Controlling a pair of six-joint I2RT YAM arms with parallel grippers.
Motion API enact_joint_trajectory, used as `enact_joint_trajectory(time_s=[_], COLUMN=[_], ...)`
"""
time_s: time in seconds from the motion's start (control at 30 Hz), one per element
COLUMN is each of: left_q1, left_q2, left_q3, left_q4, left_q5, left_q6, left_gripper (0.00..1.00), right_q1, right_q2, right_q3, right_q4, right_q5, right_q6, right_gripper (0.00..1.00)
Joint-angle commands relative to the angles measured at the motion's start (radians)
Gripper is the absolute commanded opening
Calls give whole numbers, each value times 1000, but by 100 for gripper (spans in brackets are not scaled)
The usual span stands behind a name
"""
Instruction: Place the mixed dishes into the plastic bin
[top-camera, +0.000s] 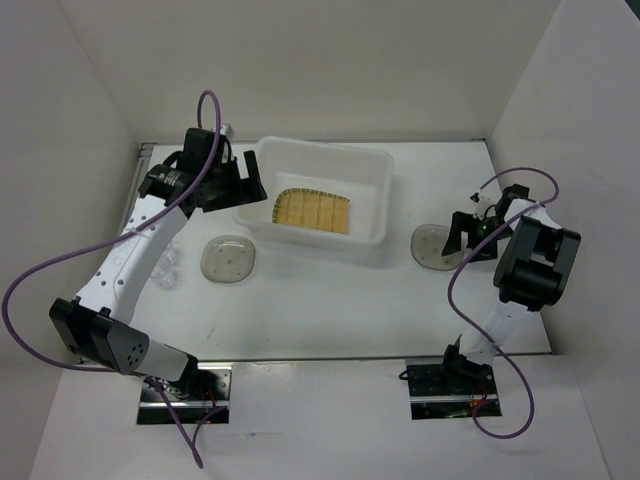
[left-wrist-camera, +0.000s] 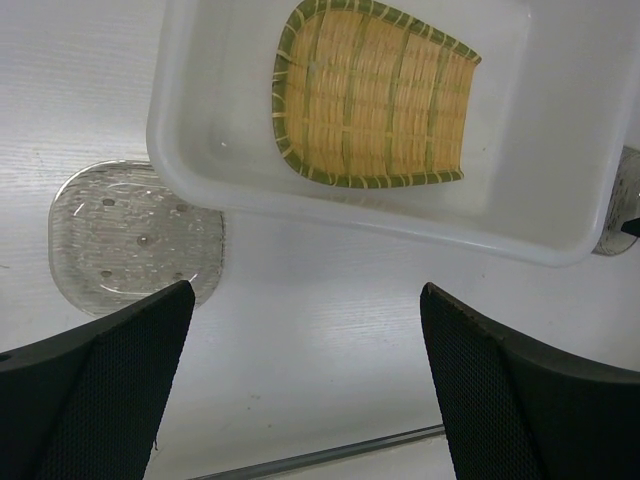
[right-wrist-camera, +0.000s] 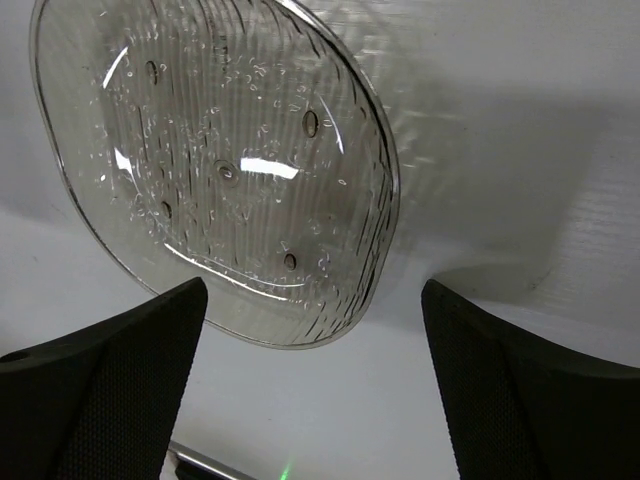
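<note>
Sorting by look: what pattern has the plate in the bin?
The plate is yellow bamboo weave, greenish rim; left wrist view.

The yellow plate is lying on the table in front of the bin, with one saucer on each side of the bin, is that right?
Not quite. The yellow plate lies inside the bin, not on the table in front of it, as the top view shows. One saucer does sit left of the bin and the other saucer right of it.
</note>
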Motion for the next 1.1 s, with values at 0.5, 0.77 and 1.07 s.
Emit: enact_joint_trajectory(time_s=[0.5,0.77,1.07], left_q1=[5,14,65], left_q2=[-65,-74,-93], left_q3=[-20,-40,-60], left_q4=[-61,-70,-50], left_q5=[-30,-30,-12], left_q6=[-40,-40,4], left_gripper=[100,100,100], right_q1=[-2,-45,-87], right_q2=[178,154,-16], right_q3=[-7,11,49], right_q4=[84,33,-149], right_q5=[-108,-129,-230], right_q6=[-13,-35,-42], right_gripper=[21,1,1])
